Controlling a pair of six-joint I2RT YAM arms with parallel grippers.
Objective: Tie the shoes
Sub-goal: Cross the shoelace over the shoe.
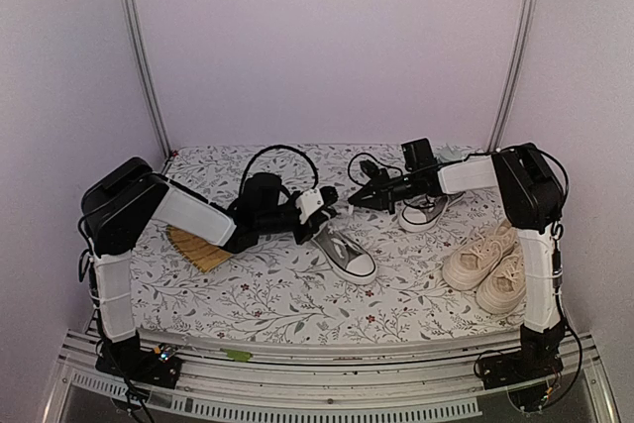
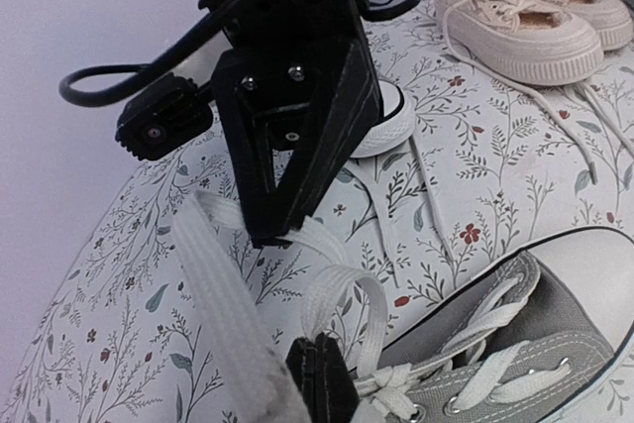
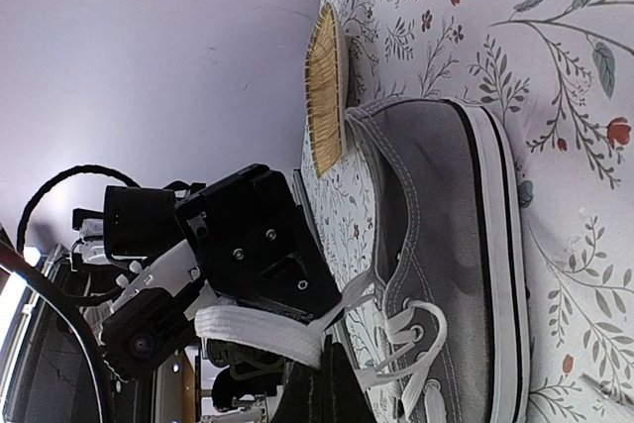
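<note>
A small grey sneaker lies mid-table, toe toward me; it also shows in the left wrist view and the right wrist view. Its white laces run up to both grippers, which meet just above its tongue. My left gripper is shut on a lace loop. My right gripper is shut on another flat lace strand. The second grey sneaker sits under the right arm. The cream pair stands at the right front.
A slatted wooden mat lies under the left arm. A floral cloth covers the table. Loose cream laces trail over the cloth. Metal posts stand at the back corners, and a black cable loops above the left wrist.
</note>
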